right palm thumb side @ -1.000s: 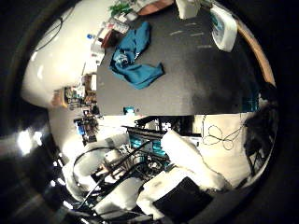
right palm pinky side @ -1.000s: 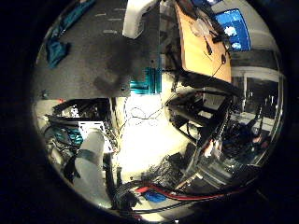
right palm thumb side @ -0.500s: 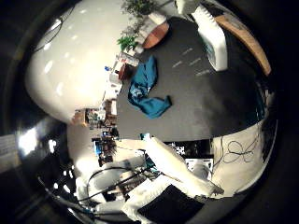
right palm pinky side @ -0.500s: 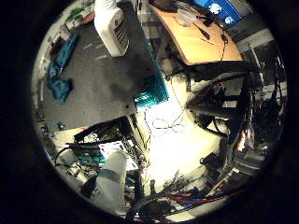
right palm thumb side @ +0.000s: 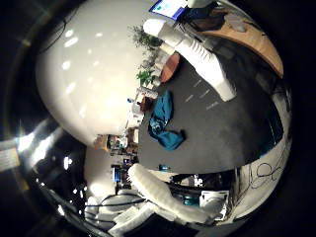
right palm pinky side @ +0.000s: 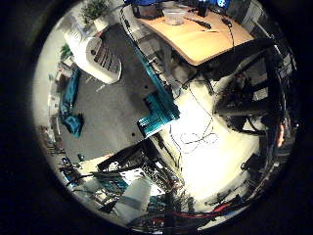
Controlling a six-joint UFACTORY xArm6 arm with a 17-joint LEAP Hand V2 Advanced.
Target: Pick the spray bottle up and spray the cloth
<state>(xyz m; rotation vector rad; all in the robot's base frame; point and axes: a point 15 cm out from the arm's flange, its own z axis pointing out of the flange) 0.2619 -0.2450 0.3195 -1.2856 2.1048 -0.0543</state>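
A white spray bottle (right palm thumb side: 200, 57) with a ribbed side rests on the dark grey table (right palm thumb side: 232, 133); whether it stands or lies I cannot tell. The teal cloth (right palm thumb side: 163, 121) lies crumpled on the same table, a good way from the bottle and near the table's edge. My right hand (right palm thumb side: 165, 195) hovers off the table with white fingers stretched out and nothing in them. It touches neither the bottle nor the cloth. The little finger side view shows the bottle (right palm pinky side: 98, 58) and the cloth (right palm pinky side: 71, 105) too, with one white finger (right palm pinky side: 132, 196) at the rim.
A teal frame (right palm pinky side: 156, 110) runs along the table's edge above a pale floor. A wooden desk (right palm pinky side: 200, 36) with small items stands beside the table. Potted plants (right palm thumb side: 145, 76) and a small round brown table (right palm thumb side: 170, 66) sit beyond the cloth.
The whole picture has swung round as the hand turned, and the bottle now looks larger in the thumb side view. Bottle and cloth keep their places on the table.
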